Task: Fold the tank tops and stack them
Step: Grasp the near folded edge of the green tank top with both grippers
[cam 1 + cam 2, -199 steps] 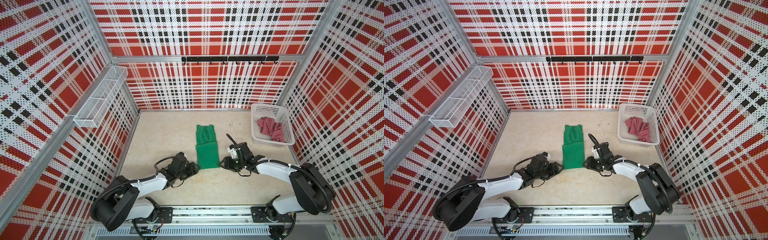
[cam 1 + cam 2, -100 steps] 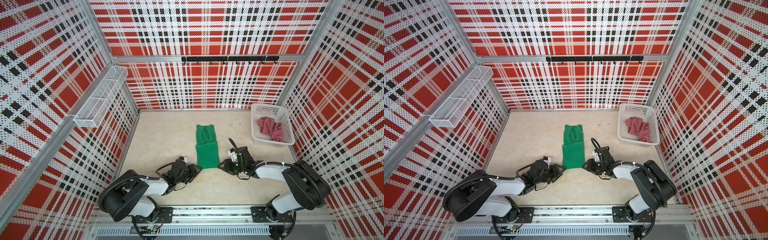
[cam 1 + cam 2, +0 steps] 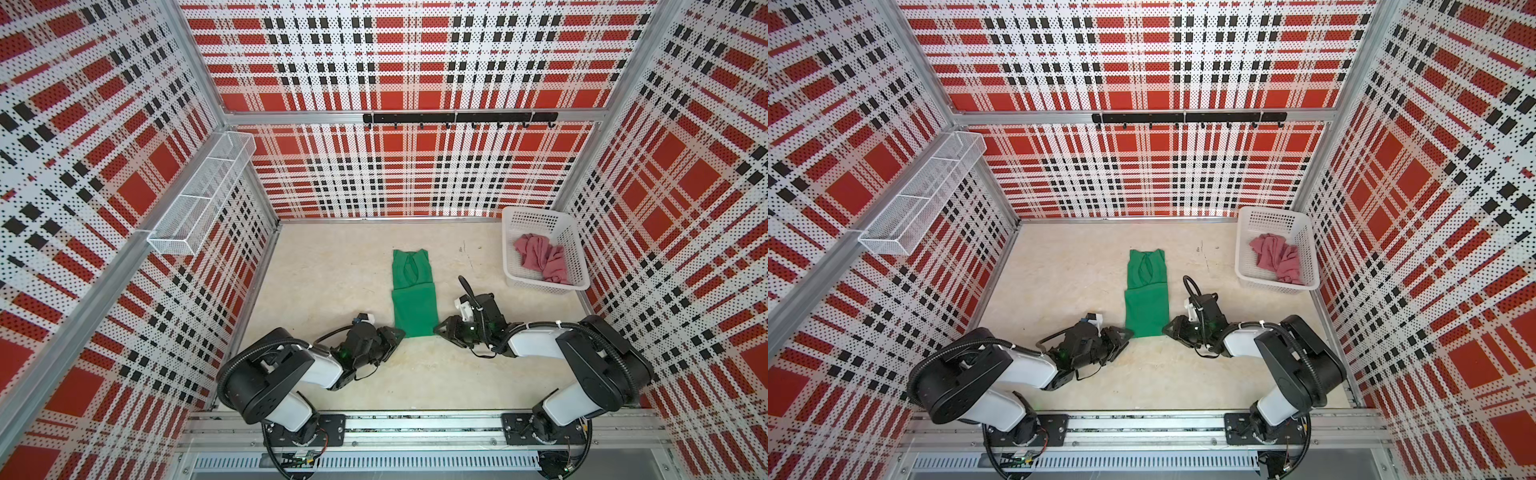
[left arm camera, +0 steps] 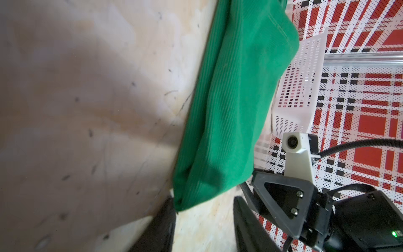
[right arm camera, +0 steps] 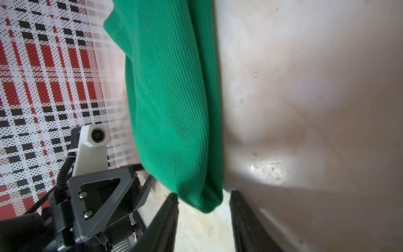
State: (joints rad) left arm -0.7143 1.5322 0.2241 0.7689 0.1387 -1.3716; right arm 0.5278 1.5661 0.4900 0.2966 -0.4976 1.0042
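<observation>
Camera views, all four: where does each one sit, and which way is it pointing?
Both top views: high overhead, looking down at the table, green tank top and pink tank top in the basket; both arms show.
Left wrist: low over the table, facing one near corner of the green tank top; left gripper shows.
Right wrist: low, facing the other near corner; right gripper shows.
Shared: each wrist view catches the opposite gripper.

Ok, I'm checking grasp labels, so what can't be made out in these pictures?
Pink tank top: bunched in the basket, straps hidden by its own folds, both top views.
Left gripper: cut off by the left wrist view's edge, blurred; contact with green tank top unclear.
Right gripper: same, right wrist view.
</observation>
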